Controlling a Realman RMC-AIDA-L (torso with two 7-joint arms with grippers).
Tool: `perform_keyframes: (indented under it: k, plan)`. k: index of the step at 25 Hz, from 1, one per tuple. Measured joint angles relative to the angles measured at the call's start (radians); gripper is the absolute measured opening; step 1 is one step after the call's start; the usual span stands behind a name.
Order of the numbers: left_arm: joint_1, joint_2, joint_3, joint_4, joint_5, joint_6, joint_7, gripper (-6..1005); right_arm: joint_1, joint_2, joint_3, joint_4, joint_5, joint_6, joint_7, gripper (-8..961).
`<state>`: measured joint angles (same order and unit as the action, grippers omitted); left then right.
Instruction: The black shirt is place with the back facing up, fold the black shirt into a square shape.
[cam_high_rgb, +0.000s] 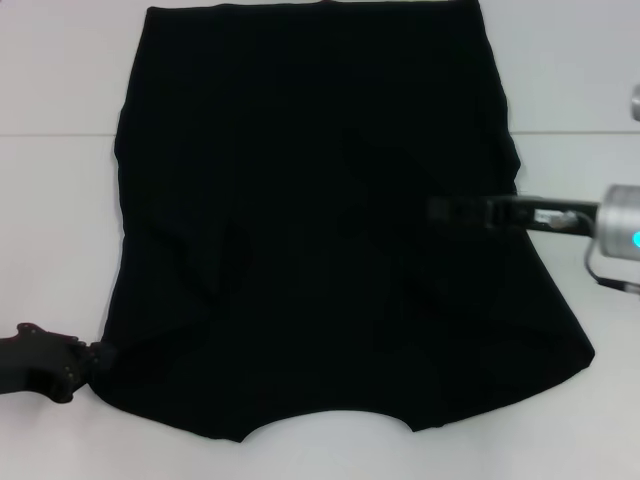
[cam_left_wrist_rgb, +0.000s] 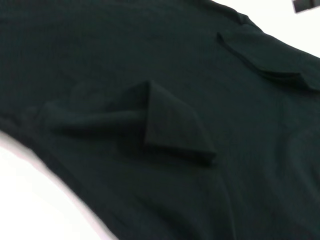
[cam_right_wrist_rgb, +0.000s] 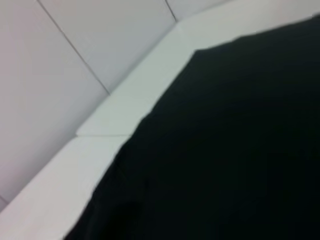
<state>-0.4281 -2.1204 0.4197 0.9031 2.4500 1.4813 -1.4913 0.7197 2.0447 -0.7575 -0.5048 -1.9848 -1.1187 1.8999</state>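
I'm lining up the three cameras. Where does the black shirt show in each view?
Head view: the black shirt fills the middle, neckline toward the robot.
Left wrist view: it covers nearly everything, with a folded-in sleeve at centre.
Right wrist view: it fills the lower right.
Shared landmark: the white table, bordering the shirt's edge.

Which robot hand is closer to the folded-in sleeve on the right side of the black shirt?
The right gripper is closer: it hangs over the black shirt near that sleeve. The left gripper sits off at the shirt's near left corner.
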Motion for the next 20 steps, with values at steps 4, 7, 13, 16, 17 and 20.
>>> perform_keyframes:
  k: [4, 7, 13, 16, 17, 20]
  plan:
    - [0.006, 0.002, -0.034, 0.002, 0.0, 0.016, 0.001, 20, -0.063, -0.037, 0.004, 0.001, -0.001, -0.035, 0.025, 547]
    - [0.01, 0.004, -0.048, 0.0, 0.0, 0.033, 0.002, 20, -0.115, -0.065, 0.006, 0.002, 0.0, -0.051, 0.049, 547]
    - [0.022, 0.003, -0.073, 0.0, 0.0, 0.048, 0.003, 19, -0.189, -0.094, 0.007, -0.007, 0.0, -0.087, 0.044, 556]
    - [0.025, 0.003, -0.087, -0.001, 0.0, 0.054, 0.006, 19, -0.205, -0.112, 0.008, -0.001, 0.0, -0.097, 0.067, 583]
    - [0.026, 0.003, -0.088, -0.001, 0.0, 0.054, 0.008, 19, -0.208, -0.117, 0.008, 0.0, -0.001, -0.098, 0.077, 592]
    - [0.027, 0.001, -0.088, -0.001, 0.0, 0.054, 0.011, 20, -0.215, -0.131, 0.008, 0.001, -0.018, -0.099, 0.127, 725]
